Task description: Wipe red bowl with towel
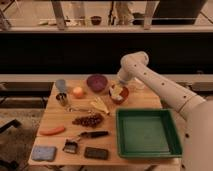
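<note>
The red bowl [121, 96] stands on the wooden table [57, 117], right of centre near the far edge. My gripper [117, 90] reaches down from the white arm [150, 80] over the bowl's left side. A pale cloth-like patch, apparently the towel [116, 93], lies in the bowl under the gripper. The gripper does not hold it.
A purple bowl [96, 82] sits just left of the red bowl. A green tray [145, 132] fills the front right. An orange [77, 92], cups [61, 86], banana [100, 105], grapes [89, 120], carrot [52, 130], brush [82, 136], blue sponge [44, 152] and dark block [96, 153] crowd the left.
</note>
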Tool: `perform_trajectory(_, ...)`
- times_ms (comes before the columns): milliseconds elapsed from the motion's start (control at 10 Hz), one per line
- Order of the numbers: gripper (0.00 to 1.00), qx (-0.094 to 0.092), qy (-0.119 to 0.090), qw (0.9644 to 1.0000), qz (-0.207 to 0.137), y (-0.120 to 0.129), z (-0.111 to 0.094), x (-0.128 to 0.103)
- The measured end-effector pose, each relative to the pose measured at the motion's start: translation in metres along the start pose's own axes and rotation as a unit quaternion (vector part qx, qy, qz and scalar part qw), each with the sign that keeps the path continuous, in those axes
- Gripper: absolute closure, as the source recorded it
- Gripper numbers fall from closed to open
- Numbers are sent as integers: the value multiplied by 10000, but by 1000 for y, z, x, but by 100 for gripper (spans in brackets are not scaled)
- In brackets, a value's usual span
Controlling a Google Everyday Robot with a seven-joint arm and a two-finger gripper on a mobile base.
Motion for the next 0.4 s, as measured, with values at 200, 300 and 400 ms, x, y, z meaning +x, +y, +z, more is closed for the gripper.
perform_trajectory(200,20,191,-54,9998,-84,0,-20,-9)
perform_trajectory(300,20,350,-90,9993,-127,0,-38,-12)
perform_trajectory(400,20,466,-120,9987,-151,2,-48,-13)
